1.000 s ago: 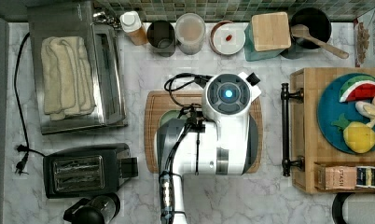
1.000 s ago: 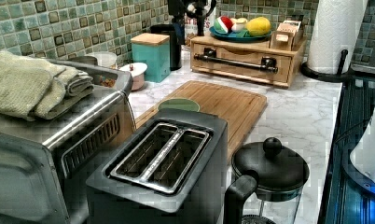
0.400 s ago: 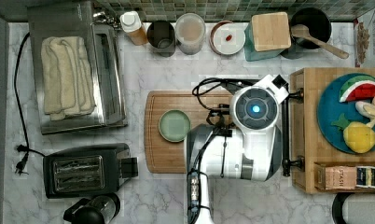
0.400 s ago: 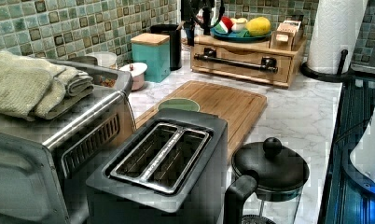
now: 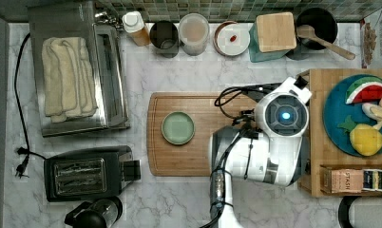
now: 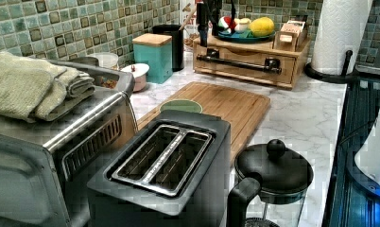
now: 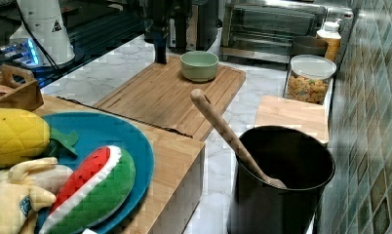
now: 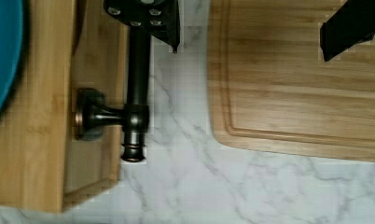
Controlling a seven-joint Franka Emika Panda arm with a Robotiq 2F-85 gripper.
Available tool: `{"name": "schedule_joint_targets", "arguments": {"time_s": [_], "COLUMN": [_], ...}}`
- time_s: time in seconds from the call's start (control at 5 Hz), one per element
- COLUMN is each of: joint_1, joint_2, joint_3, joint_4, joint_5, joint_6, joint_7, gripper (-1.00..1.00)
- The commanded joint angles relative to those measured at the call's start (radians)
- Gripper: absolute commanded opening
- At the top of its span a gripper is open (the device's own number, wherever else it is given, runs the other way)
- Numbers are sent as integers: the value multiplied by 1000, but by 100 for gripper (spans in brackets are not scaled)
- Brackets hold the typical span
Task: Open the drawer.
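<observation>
The drawer, upper centre in the left view, looks fully closed. The gripper hangs spread wide over its bar handle, gripping nothing; grasp and pull remain.

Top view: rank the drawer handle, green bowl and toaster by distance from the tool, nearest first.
1. Drawer handle: right beside the tool, under the arm.
2. Green bowl: on the cutting board, toward the top view's left.
3. Toaster: far lower left of the top view.
</observation>
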Motion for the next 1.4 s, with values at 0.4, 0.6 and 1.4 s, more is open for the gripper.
{"name": "schedule_joint_targets", "arguments": {"time_s": [0.4,0.6,1.4], "joint_1": [-41,-37,-64], "joint_2": [21,43,104], "joint_3": [-81,-96,-138], "joint_4": [-31,-52,-88], "joint_5": [-81,-58,-133], "joint_6": [95,150,190], "joint_7": [-9,-35,-10], "gripper": [100,100,100]}}
